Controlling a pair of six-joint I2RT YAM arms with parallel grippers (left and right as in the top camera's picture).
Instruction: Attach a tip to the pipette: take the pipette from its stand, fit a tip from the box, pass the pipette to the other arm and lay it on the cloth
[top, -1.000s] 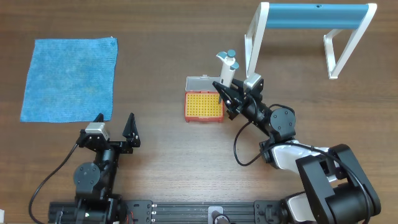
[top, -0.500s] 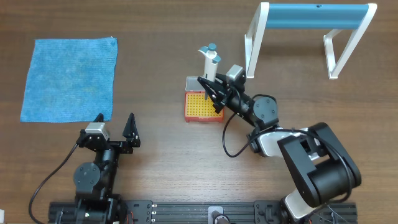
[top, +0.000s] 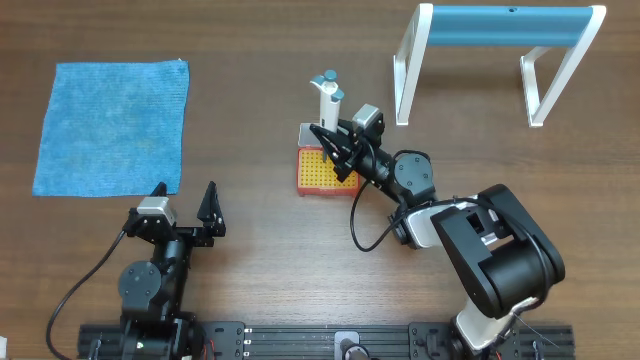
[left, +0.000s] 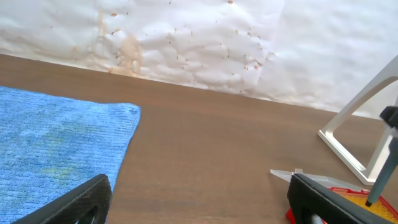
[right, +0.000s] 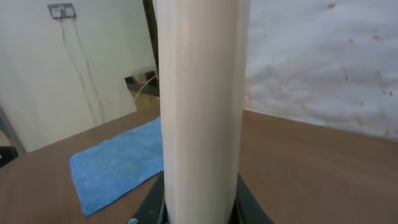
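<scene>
White pipette (top: 330, 105) — upright, plunger end up | right fingers (top: 333, 150) clamp it | left fingers (top: 210, 205) wide

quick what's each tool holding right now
Left tool: open, empty.
Right tool: shut on the pipette.

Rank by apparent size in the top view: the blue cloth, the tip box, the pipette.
1. blue cloth, clearly the largest.
2. tip box.
3. pipette, smallest, though it is held up nearer the camera and partly hidden by the right gripper.
</scene>
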